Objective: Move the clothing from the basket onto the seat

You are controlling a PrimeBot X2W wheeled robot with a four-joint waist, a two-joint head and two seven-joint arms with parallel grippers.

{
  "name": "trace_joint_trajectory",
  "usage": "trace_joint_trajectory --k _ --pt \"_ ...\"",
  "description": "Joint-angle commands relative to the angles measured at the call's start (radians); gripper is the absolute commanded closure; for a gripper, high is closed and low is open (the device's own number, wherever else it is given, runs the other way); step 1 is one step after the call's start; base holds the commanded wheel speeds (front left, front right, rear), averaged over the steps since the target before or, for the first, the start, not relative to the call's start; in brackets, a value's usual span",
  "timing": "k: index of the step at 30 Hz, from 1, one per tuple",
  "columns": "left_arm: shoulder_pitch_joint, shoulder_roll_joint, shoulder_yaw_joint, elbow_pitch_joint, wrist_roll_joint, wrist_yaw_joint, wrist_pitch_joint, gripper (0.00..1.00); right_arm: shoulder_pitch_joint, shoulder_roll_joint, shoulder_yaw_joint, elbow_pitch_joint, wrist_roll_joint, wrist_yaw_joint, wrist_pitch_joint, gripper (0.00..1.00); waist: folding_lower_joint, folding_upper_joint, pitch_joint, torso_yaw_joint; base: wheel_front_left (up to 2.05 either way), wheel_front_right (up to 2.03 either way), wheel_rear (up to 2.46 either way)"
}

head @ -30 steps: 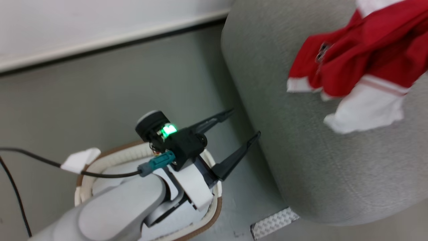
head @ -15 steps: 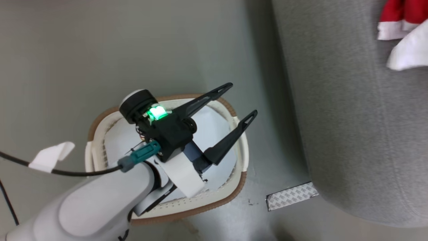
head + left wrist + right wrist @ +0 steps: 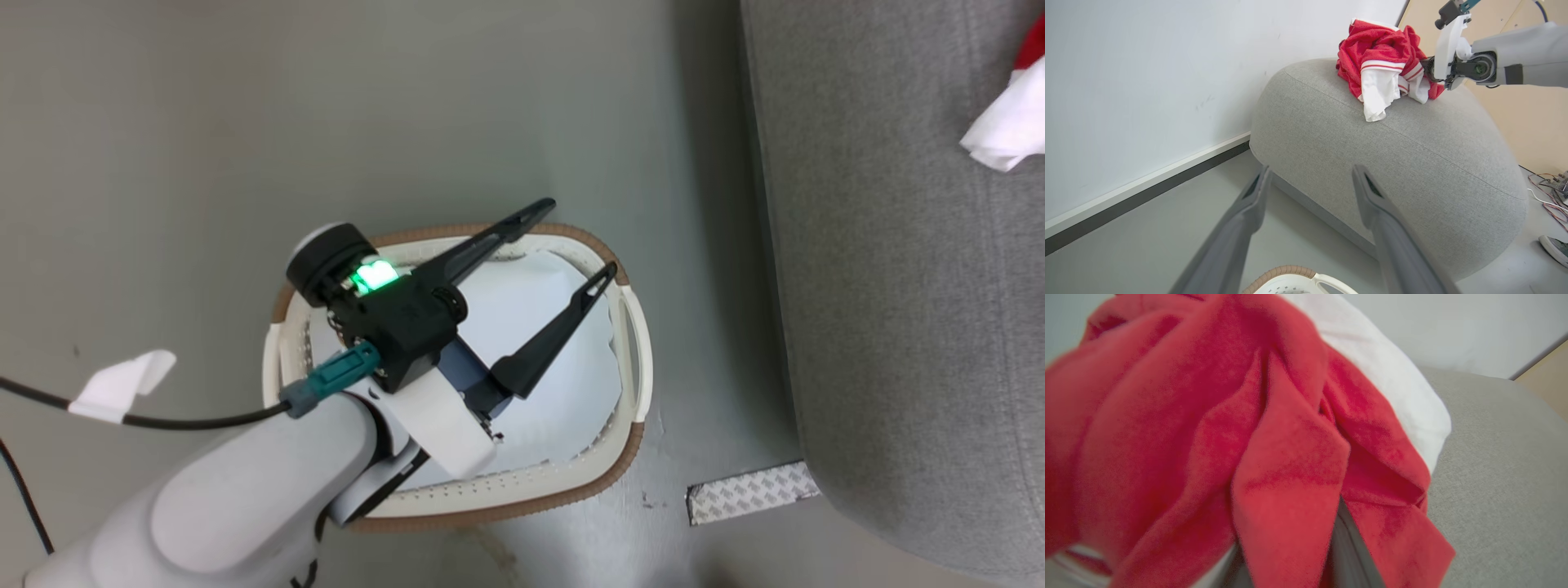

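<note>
**One red shirt on the sofa, well away from the basket**

Far left in the head view, a black cable (image 3: 163, 421) with a white tag (image 3: 122, 382) runs to the pale left arm (image 3: 245, 506). The left gripper (image 3: 581, 235) hangs over the basket (image 3: 638, 384). Its two dark fingers (image 3: 547, 343) are spread wide and hold nothing. One fingertip is over the far brown rim. The other is over the rim too. A pale white cloth (image 3: 571, 392) lies flat in the basket. The basket stands on the grey floor (image 3: 408, 106), near the sofa (image 3: 898, 327) but not touching it. A small strip of patterned tape (image 3: 751, 492) is stuck on the floor just beside the sofa's edge.

Further right comes the big grey sofa with its round sides. The shirt (image 3: 1380, 53) lies in a bunch on top of the sofa, close to the white wall (image 3: 1126, 81). It is red with white parts and thin red stripes, and a white bit hangs down toward the front.

The right gripper (image 3: 1429, 69) is at the right side of the shirt, pushed into its folds. In the right wrist view the red cloth hangs over this gripper, and one grey finger (image 3: 1349, 547) peeks out between the folds. These fingers are only a little open, and I cannot tell if they are pinching the shirt.
</note>
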Motion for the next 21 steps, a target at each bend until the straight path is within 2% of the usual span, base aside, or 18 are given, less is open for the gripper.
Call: trace_joint_trajectory --k 1,6,13,21 --pt "0.014 -0.003 0.0 0.008 -0.007 0.003 -0.009 0.0 -0.001 -0.005 0.024 -0.005 0.011 -0.003 0.0 0.0 -0.0001 0.0 -0.023 -0.002 0.0 0.0 0.0" --pt "0.033 -0.013 0.004 0.025 -0.016 0.008 -0.024 0.0 0.03 -0.045 0.106 -0.039 0.058 -0.003 0.031 0.0 -0.0001 0.0 -0.081 -0.012 0.0 0.0 0.0" --pt "0.089 -0.04 0.02 0.071 -0.052 0.011 -0.05 0.0 0.104 -0.116 0.189 -0.081 0.126 -0.003 0.074 0.0 -0.0001 0.0 -0.222 -0.017 0.0 0.0 0.0" --pt "0.188 -0.075 0.092 0.115 -0.08 0.029 -0.061 0.0 0.211 -0.219 0.262 -0.24 0.212 -0.003 0.064 0.0 -0.0001 0.0 -0.402 0.017 0.0 0.0 0.0"
